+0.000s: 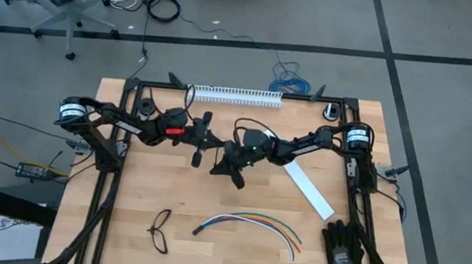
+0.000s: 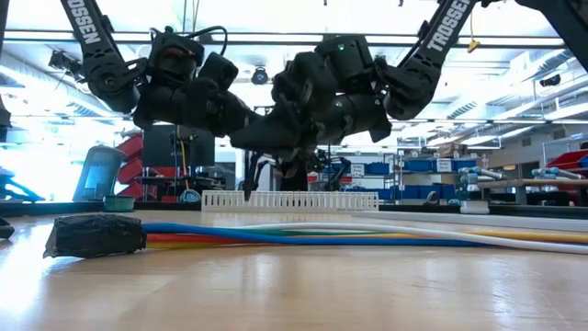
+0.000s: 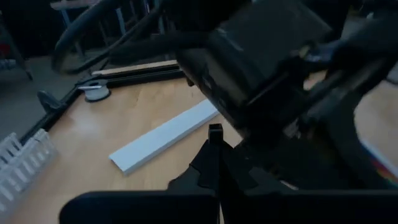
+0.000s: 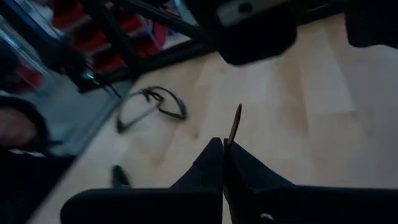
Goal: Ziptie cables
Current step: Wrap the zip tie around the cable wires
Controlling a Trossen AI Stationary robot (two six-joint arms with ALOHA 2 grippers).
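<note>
The cables (image 1: 248, 223) lie in a curved bundle on the wood near the table's front edge, well clear of both arms. Their dark joined end (image 2: 96, 236) rests on the table. Both arms meet above the table's middle. My right gripper (image 4: 224, 144) is shut, and the ziptie (image 4: 235, 123), a thin dark strip, sticks out past its fingertips. My left gripper (image 3: 215, 134) is shut right in front of the right hand. In the high view, the left gripper (image 1: 203, 146) and the right gripper (image 1: 228, 168) stand close together. My right gripper pinches the ziptie near one end (image 4: 229, 139) between its two fingertips, coming nearly level from the table's right. The strip sticks out beyond the fingertips, clear of the table. My left gripper: I cannot tell whether it touches the ziptie, since the right hand fills its view.
A wide flat white strip (image 1: 309, 188) lies right of centre. Black glasses (image 1: 160, 229) lie front left and a black glove (image 1: 344, 258) front right. A white slotted duct (image 1: 235, 95) runs along the far edge.
</note>
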